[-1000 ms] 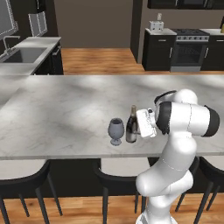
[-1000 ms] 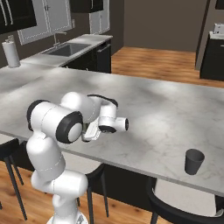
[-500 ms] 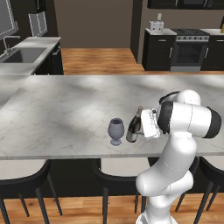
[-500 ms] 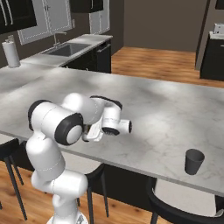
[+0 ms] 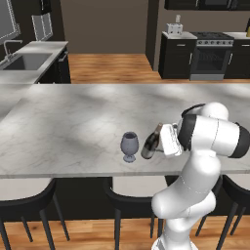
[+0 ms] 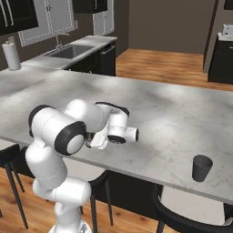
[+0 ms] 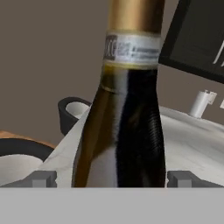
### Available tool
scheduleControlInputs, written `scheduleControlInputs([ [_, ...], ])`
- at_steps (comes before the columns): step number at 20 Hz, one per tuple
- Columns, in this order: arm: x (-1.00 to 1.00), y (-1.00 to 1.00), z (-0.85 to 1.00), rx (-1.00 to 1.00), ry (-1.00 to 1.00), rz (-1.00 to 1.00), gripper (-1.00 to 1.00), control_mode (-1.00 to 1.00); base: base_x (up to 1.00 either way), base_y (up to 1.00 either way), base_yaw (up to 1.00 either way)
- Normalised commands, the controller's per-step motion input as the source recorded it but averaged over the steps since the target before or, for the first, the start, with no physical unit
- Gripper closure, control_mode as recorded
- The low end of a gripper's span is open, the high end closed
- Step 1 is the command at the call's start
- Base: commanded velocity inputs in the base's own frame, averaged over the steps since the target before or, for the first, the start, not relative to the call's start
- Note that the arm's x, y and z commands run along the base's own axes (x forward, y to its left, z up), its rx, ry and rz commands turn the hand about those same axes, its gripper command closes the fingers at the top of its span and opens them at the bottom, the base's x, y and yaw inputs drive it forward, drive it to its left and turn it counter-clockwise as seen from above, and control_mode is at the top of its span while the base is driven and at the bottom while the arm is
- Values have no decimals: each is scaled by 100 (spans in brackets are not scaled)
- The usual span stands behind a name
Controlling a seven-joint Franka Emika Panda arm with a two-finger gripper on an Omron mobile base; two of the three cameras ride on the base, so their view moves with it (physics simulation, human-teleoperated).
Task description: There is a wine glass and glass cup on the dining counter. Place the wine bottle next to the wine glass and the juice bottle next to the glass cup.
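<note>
Counter: the long marble counter [image 5: 73, 127] carries everything. I work at its near edge, above the stools, because both glasses stand along that side.

Arm: my arm [image 5: 210, 136] is folded low, with the hand turned level over the counter. That lets the gripper meet a standing bottle from the side rather than from above.

Wine bottle: the wine bottle [image 5: 151, 143] is on the counter just beside the stemmed glass, on the side toward my hand. It is not upright: the foot is near the glass and the neck leans back toward my gripper. I judge it sits here because this is the spot the task asks for, though the tilt means it is not yet safely set down.

Gripper: my gripper [image 5: 165, 140] is spread wide around the bottle's body. In the hand view the fingertips [image 7: 41, 178] stand at either flank, and there is a clear gap on one side, so I am not clamping the bottle.

Wine glass: the wine glass [image 5: 129, 145] is upright, close to the bottle but apart from it. A leaning bottle could knock it.

Glass cup: the dark cup [image 6: 201, 168] stands alone, well apart, farther along the same edge. It waits for the juice.
</note>
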Motion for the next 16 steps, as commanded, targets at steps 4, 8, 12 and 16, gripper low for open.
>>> scheduleControlInputs([
  [4, 1, 2, 1, 0, 10, -2, -100, -100, 0, 0, 0],
  [8, 6, -1, 1, 1, 12, -2, -100, -100, 0, 0, 0],
  [12, 1, -2, 2, 4, 12, 0, -100, -100, 0, 0, 0],
  [16, 2, 0, 0, 2, 9, 0, -100, -100, 0, 0, 0],
])
